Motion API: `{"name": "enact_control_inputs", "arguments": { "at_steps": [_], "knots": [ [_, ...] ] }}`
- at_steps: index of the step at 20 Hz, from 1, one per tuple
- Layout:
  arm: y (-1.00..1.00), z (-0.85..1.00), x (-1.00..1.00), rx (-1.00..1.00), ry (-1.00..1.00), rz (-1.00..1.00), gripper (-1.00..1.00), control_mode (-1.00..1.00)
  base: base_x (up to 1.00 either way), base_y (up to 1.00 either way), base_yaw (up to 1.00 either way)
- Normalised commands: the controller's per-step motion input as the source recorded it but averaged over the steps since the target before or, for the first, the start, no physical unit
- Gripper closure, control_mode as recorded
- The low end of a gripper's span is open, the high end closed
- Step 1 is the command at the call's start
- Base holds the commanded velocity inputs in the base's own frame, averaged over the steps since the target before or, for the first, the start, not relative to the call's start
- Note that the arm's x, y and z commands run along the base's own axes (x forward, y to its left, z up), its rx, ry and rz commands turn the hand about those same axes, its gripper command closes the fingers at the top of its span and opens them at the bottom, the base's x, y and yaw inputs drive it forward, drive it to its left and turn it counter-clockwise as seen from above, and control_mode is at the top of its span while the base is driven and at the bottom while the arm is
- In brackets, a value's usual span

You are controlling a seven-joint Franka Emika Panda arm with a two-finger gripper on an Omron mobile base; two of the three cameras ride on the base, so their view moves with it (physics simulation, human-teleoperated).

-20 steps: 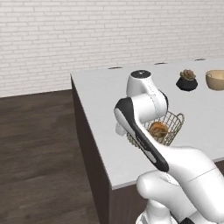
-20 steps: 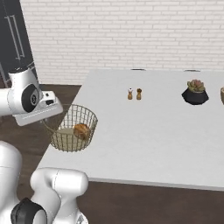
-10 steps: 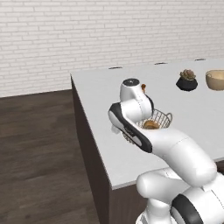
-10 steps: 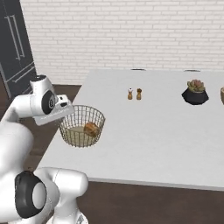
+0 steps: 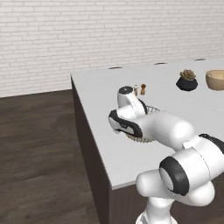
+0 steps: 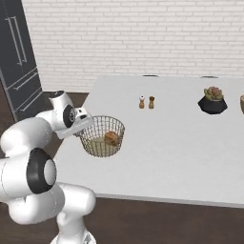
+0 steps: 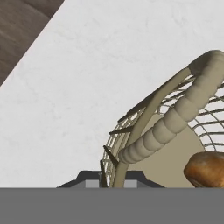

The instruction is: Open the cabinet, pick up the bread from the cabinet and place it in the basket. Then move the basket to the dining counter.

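bare dining counter [image 6: 157, 157] around basket [image 6: 101, 137]; shakers [image 6: 146, 102] beyond.

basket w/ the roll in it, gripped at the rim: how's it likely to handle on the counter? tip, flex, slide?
The basket is thin open wire mesh, so probably light and somewhat springy at the rim. Gripped on one side, it may tilt. The bread lies loose off-centre inside and could roll. The dining counter looks smooth, so the basket likely slides easily.

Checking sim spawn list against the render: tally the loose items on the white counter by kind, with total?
Basket: 1
Bread roll, inside the basket: 1
Small shakers: 2
Potted plant in a dark pot: 1
Wooden bowl: 1
Total: 6
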Motion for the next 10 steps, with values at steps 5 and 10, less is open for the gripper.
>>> {"name": "enact_control_inputs", "arguments": {
  "at_steps": [5, 10],
  "knots": [
    [-0.13, -0.16, 0.36, 0.03, 0.04, 0.00, 1.00, -1.00, 0.00, 0.00, 0.00],
    [0.00, -0.33, 0.02, 0.02, 0.00, 0.00, 1.00, -1.00, 0.00, 0.00, 0.00]
  ]
}}
